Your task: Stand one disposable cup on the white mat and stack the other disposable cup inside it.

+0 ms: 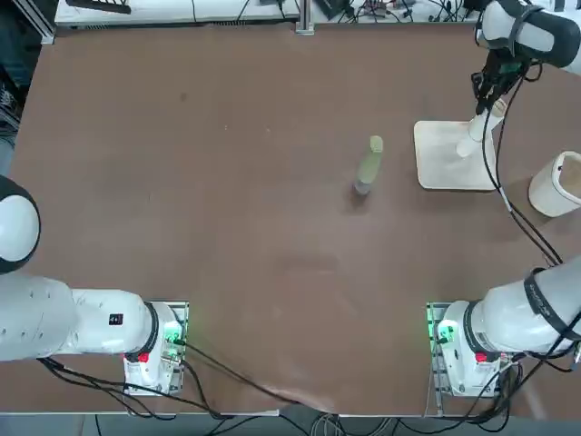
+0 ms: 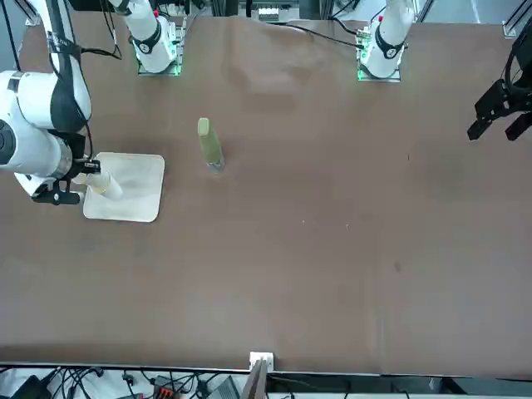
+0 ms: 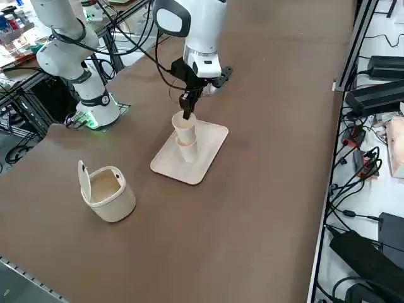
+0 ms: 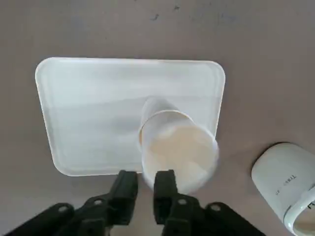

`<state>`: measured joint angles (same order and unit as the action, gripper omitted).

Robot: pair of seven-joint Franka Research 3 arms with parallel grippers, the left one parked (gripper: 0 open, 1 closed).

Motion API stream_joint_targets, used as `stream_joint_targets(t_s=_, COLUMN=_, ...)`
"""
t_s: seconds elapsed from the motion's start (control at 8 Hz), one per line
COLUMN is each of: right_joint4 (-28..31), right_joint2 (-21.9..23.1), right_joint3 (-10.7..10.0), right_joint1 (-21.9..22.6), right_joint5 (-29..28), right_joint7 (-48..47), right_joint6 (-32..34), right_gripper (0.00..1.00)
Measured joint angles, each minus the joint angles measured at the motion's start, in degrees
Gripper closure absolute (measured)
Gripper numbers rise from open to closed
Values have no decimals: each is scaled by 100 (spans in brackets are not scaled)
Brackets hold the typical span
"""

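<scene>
Step in hand: the stacking is nearing its end, by the look of it, with one cup already standing on the mat and the other nesting in its mouth.
Right pincer point(image 4: 145, 196): its two fingers are standing apart beside the upper cup's rim, open and gripping nothing.
Upper cup point(image 3: 184, 129): it is sitting partway inside the lower cup, most of its wall showing above.
Lower cup point(image 3: 188, 151): it is standing on the white mat, holding up its twin.
White mat point(image 3: 163, 160): it is lying flat on the desk point(image 3: 252, 189) beneath both cups.
Next move: the pincer is likely needing to back straight off the rim without dragging the stack; a gentle press down may follow if the upper cup is sitting loose.
Cups: two are making up the stack.
Mat: one is serving as the base.
Container: one white lidded container point(image 3: 112, 203) is standing near the mat.
Green-and-clear object point(image 1: 369, 165): one is resting on the desk, well apart from the cups.
</scene>
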<state>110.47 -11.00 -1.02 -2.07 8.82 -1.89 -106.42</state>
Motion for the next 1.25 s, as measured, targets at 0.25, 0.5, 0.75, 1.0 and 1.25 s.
stream_joint_targets(t_s=0.25, right_joint4=-11, right_joint2=22, right_joint3=-17, right_joint1=-5, right_joint5=0, right_joint7=4, right_joint6=-3, right_gripper=37)
stream_joint_targets(t_s=0.5, right_joint4=-181, right_joint2=173, right_joint3=-50, right_joint1=-6, right_joint5=0, right_joint7=6, right_joint6=-11, right_gripper=2)
stream_joint_targets(t_s=0.75, right_joint4=-702, right_joint2=501, right_joint3=-60, right_joint1=-7, right_joint5=-11, right_joint7=7, right_joint6=325, right_gripper=0)
stream_joint_targets(t_s=1.0, right_joint4=-1366, right_joint2=802, right_joint3=-50, right_joint1=-5, right_joint5=-336, right_joint7=32, right_joint6=955, right_gripper=0)
stream_joint_targets(t_s=1.25, right_joint4=-1802, right_joint2=955, right_joint3=-1, right_joint1=4, right_joint5=-512, right_joint7=50, right_joint6=1541, right_gripper=0)
